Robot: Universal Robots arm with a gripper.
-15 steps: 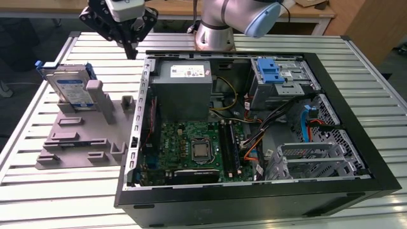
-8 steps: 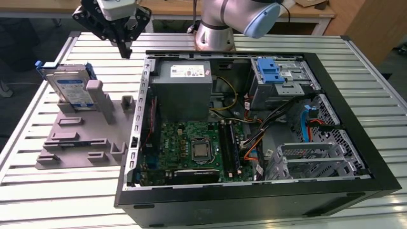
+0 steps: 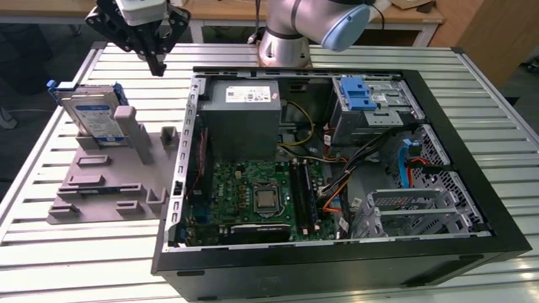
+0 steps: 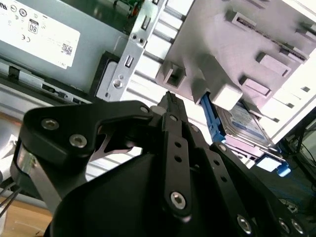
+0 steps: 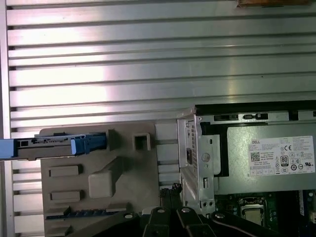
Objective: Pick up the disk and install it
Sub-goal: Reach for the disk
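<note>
Plainly upright silver disk [image 3: 91, 117], blue-framed.

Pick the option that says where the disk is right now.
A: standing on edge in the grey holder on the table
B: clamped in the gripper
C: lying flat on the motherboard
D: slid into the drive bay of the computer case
A: in the exterior view the disk stands on edge in the grey holder, to the exterior view's left of the computer case, and the gripper is apart from it.
</note>
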